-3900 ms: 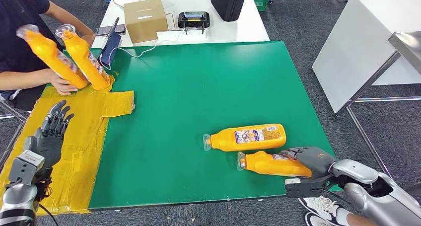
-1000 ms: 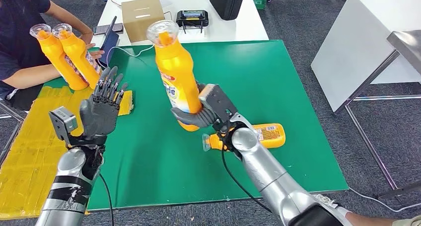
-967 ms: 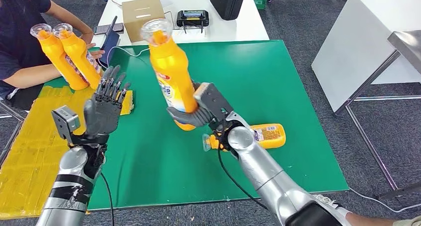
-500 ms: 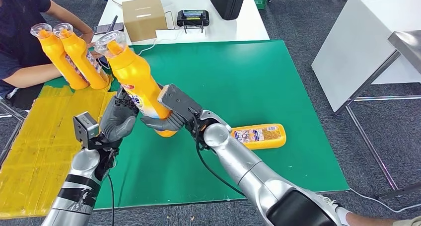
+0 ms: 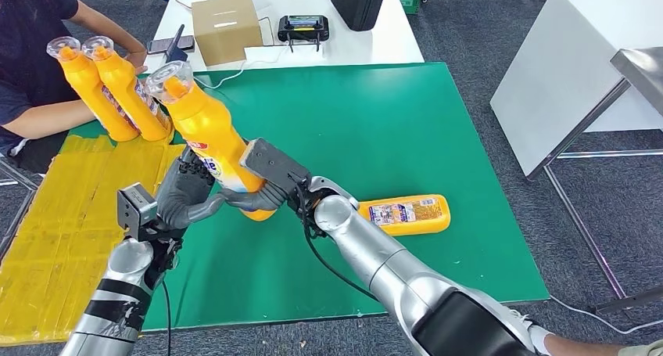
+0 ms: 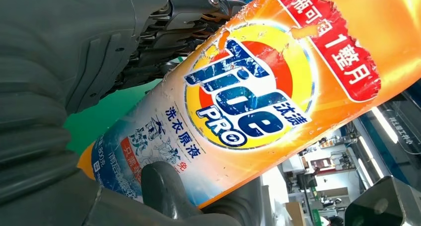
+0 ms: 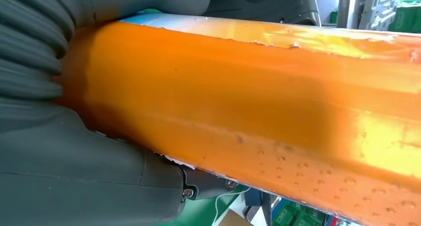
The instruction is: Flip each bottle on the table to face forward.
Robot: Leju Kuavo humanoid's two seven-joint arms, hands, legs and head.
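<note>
Four orange detergent bottles are counted in the head view, all placed here against the green table [image 5: 406, 113]: one held bottle [image 5: 205, 129] is raised above the table's left part, cap uppermost and tilted, gripped low on its body from the right by the right hand [image 5: 262, 185], whose fingers are wrapped around it, while the left hand [image 5: 186, 195] is closed against its other side, fingers curled to the label; both hands are judged to have hold of it. One lying bottle [image 5: 406, 213] is left flat on the table's near right part, back label upward, well apart from the hands, so it is judged not yet turned. Two standing bottles [image 5: 105, 86] are steadied by a person [image 5: 27, 51] at the table's far left corner, over the yellow sheet [image 5: 55, 215], and are taken as done. One cardboard box [image 5: 227, 16], one controller and one black case are seen on the white table beyond. From the left wrist view, the held bottle's front label [image 6: 248, 97] is seen facing the camera, with grey fingers [image 6: 164, 191] pressed on its lower body. From the right wrist view, the bottle's plain orange side [image 7: 258, 116] is seen clasped by the grey thumb and palm. Roughly half is judged done: one bottle in transfer, one untouched.
</note>
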